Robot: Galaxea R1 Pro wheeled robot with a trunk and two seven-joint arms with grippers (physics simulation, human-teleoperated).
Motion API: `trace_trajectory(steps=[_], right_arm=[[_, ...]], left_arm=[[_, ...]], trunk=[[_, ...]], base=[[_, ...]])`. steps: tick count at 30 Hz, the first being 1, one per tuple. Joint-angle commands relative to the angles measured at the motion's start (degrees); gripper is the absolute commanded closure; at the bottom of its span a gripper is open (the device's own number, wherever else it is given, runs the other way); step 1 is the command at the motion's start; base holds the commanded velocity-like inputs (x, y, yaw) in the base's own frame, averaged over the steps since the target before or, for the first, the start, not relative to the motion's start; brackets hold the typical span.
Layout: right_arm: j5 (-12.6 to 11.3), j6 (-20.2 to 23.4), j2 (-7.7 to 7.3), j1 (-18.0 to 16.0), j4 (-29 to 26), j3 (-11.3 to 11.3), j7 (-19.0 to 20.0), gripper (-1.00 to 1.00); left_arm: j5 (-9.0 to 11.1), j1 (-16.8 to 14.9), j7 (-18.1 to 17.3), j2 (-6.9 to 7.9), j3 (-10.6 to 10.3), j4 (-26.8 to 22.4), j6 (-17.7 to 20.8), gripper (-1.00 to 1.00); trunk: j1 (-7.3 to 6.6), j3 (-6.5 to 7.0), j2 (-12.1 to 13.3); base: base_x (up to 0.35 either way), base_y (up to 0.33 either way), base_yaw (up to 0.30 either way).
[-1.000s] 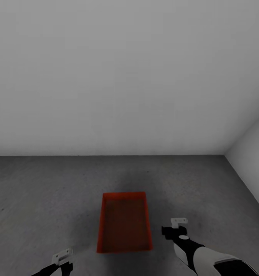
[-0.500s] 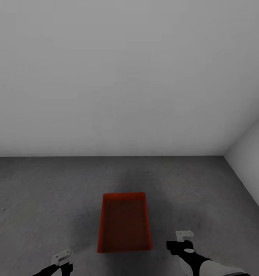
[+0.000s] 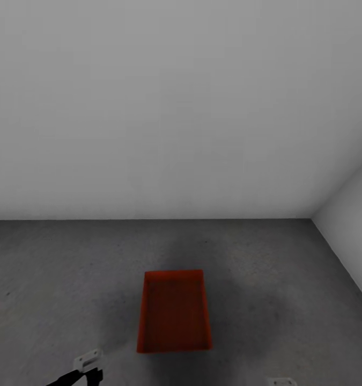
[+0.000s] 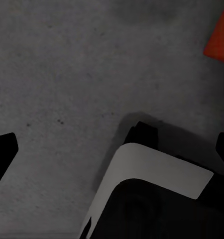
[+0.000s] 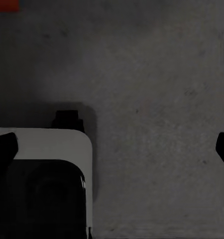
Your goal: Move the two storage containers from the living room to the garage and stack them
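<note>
One orange-red open-top storage container (image 3: 174, 313) stands on the dark grey concrete floor (image 3: 52, 279) of the garage, long side pointing away from me. A corner of it shows in the left wrist view (image 4: 220, 40) and a sliver in the right wrist view (image 5: 5, 5). My left gripper (image 3: 88, 363) hangs low, left of the container and apart from it. At the picture's lower edge, right of the container, is my right gripper (image 3: 281, 381). Both wrist views show the left gripper (image 4: 112, 149) and right gripper (image 5: 113, 148) open over bare floor, holding nothing.
A plain white wall (image 3: 175, 107) rises behind the container. A second white wall (image 3: 349, 230) closes the corner at the right. A white and black part of my own body (image 4: 157, 194) lies under both wrists.
My right arm has drawn back toward me, dropping almost out of the head view. The container and the left gripper have stayed where they were.
</note>
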Motion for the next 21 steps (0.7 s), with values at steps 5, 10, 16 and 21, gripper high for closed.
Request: trace_trajectory(steps=[5, 10, 16, 21], right_arm=[[-0.47, -0.12, -0.26, 1.73, 0.17, 0.5, -0.11, -1.0], [-0.54, -0.01, -0.05, 3.27, 0.17, 0.48, 0.13, -1.0], [-0.47, 0.12, 0.45, 3.73, 0.17, 0.47, 0.58, -1.0], [-0.64, 0.14, 0.67, 4.63, 0.17, 0.47, 0.36, -1.0]], left_arm=[[0.03, -0.03, 0.17, -0.31, 0.43, 0.0, 0.25, -1.0], [0.08, -0.03, 0.1, -0.7, 0.47, 0.01, 0.25, -1.0], [-0.24, -0.04, -0.06, -2.47, 0.48, -0.06, -0.88, -1.0], [-0.39, -0.03, -0.05, -3.1, 0.47, -0.07, -1.35, -1.0]], trunk=[[0.0, -0.03, -0.02], [0.0, -0.03, -0.02], [0.0, -0.01, -0.02], [0.0, 0.29, -0.02]], base=[[0.0, 0.0, 0.0], [0.0, 0.0, 0.0], [0.0, 0.0, 0.0], [0.0, 0.0, 0.0]])
